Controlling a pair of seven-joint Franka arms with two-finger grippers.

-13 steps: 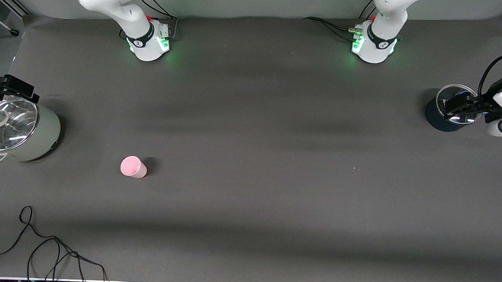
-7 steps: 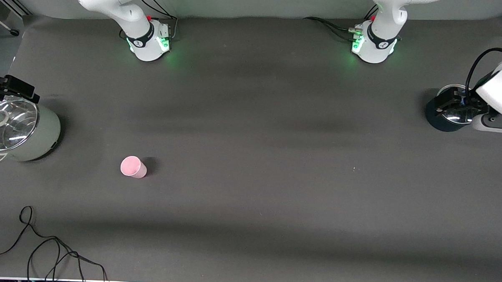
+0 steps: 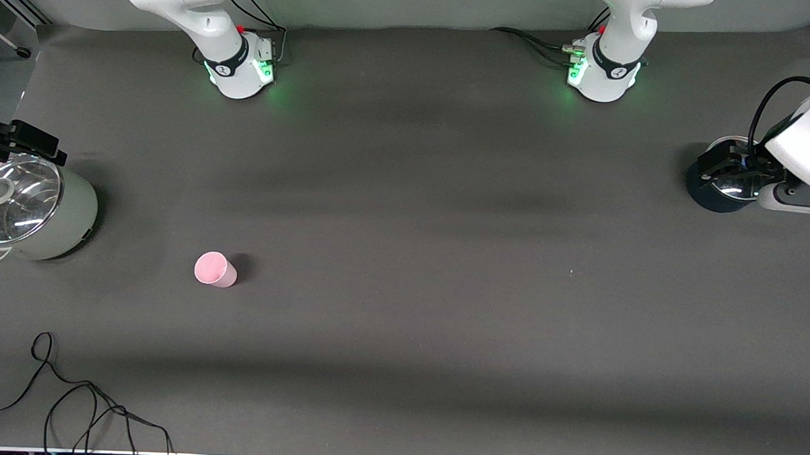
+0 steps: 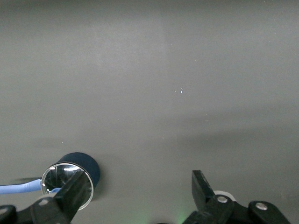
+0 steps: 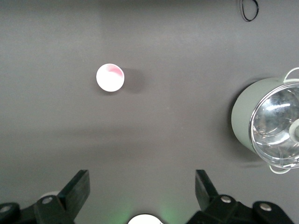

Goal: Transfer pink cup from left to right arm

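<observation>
The pink cup (image 3: 215, 269) stands alone on the dark table mat, toward the right arm's end, with nothing touching it. In the right wrist view the pink cup (image 5: 110, 77) shows from above, well away from the fingers. My right gripper (image 3: 27, 143) hangs open and empty at the table's end, over the rim of a pale green pot; in its wrist view the right gripper (image 5: 140, 184) has its jaws wide apart over bare mat. My left gripper (image 3: 727, 168) is open and empty over a dark blue pot at the other end. The left gripper (image 4: 138, 189) holds nothing.
A pale green pot (image 3: 68, 219) with a glass lid stands at the right arm's end, also seen as the pot (image 5: 243, 116). A dark blue pot (image 3: 706, 194) with a glass lid, the same pot (image 4: 88, 163), stands at the left arm's end. A black cable (image 3: 69, 404) lies near the front edge.
The left arm's wrist has swung and shifted a little over the dark blue pot. The right gripper edged slightly over the green pot. The pink cup has not moved.
</observation>
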